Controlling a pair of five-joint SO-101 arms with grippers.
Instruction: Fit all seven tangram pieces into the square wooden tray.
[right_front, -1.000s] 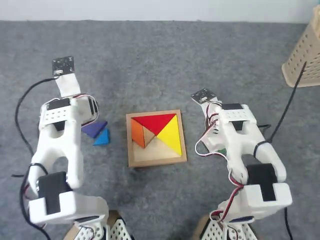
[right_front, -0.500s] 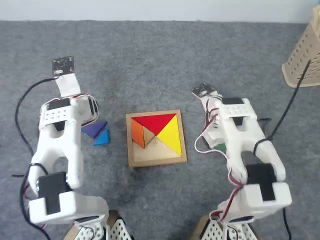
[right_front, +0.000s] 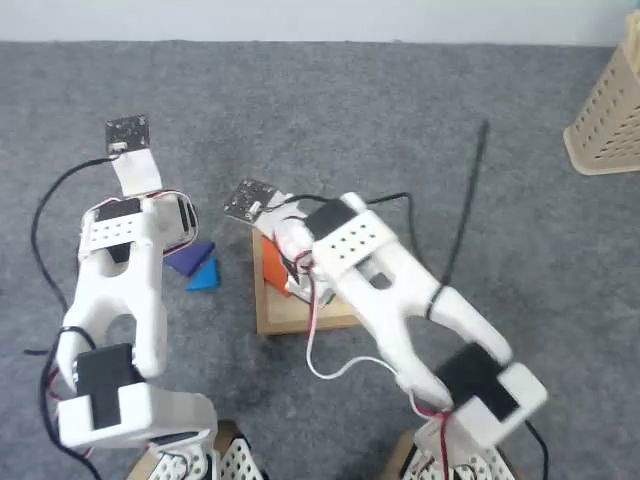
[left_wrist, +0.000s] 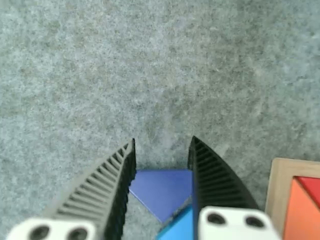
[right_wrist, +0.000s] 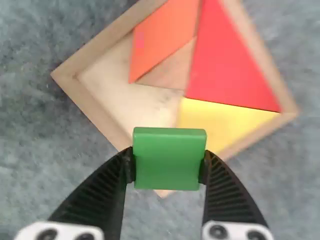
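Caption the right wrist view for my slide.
Right tool grips the green piece over the partly filled wooden tray.

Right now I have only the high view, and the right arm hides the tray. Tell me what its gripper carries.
Observer: The right gripper is shut on a green square piece, over an edge of the wooden tray.
Operator: Give me the free space inside.
Observer: Bare wood shows along that rim, beside the yellow triangle and below the orange piece.
Operator: Report the left gripper.
Observer: The left gripper is open, its fingers either side of the dark blue piece.
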